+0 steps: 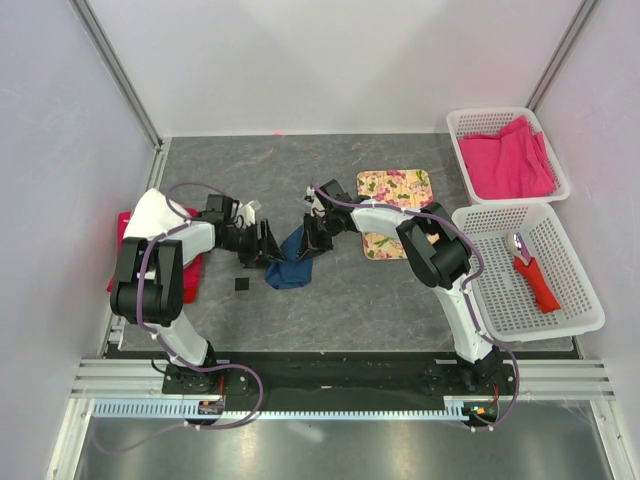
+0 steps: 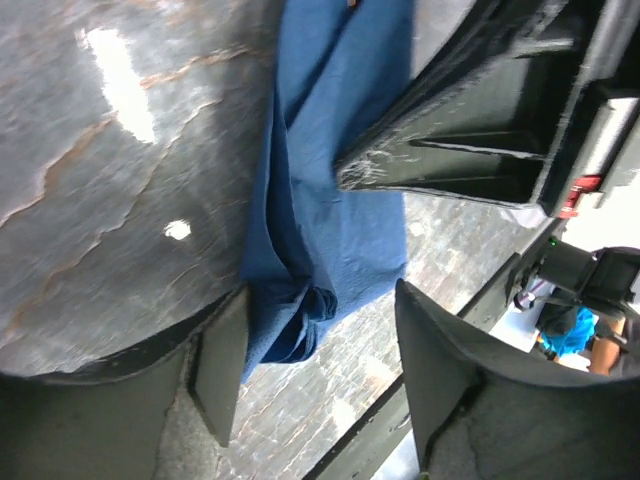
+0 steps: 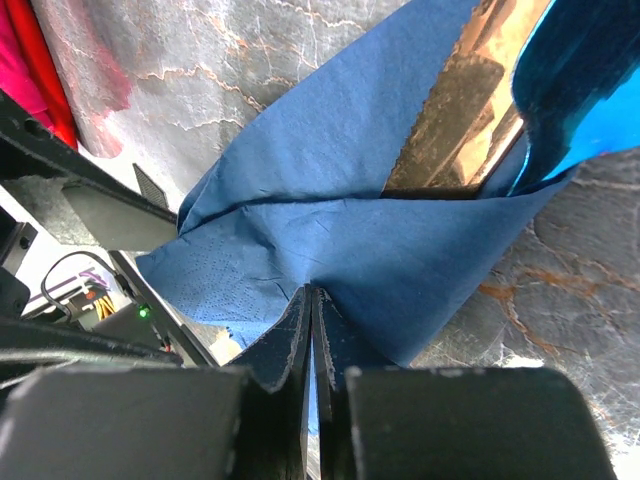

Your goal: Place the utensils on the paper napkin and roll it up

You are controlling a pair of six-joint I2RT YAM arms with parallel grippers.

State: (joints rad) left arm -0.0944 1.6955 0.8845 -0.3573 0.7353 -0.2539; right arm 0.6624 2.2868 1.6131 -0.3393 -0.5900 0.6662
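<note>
— Where's the napkin sitting for you?

— Mid-table, between my two arms. The blue paper napkin (image 1: 290,268) lies bunched on the grey table (image 1: 400,300), near the floral mat (image 1: 396,205) but apart from it.

— And the tools?

— My right gripper (image 3: 312,305) is pressed together on a fold of the paper, pinching it right at the fingertips. My left gripper (image 2: 320,345) stands spread, straddling the crumpled end. The paper touches one finger and there's a gap to the other.

— See the cutlery?

— One glossy bright-blue utensil (image 3: 572,85) on the right wrist view, at the napkin's edge and touching the paper. A second one is in there, copper-coloured, beside it; the folds hide part of it.

— How's it going to behave?

— Soft, feather-light, limp. I reckon it tears if I pull the two grips apart hard, and it won't hold a roll by itself. The blue utensil looks like stiff, light, slick plastic, so it could slide out of an open end. I'd take the paper where it's doubled over, close to the utensils, not by a single loose corner.
</note>
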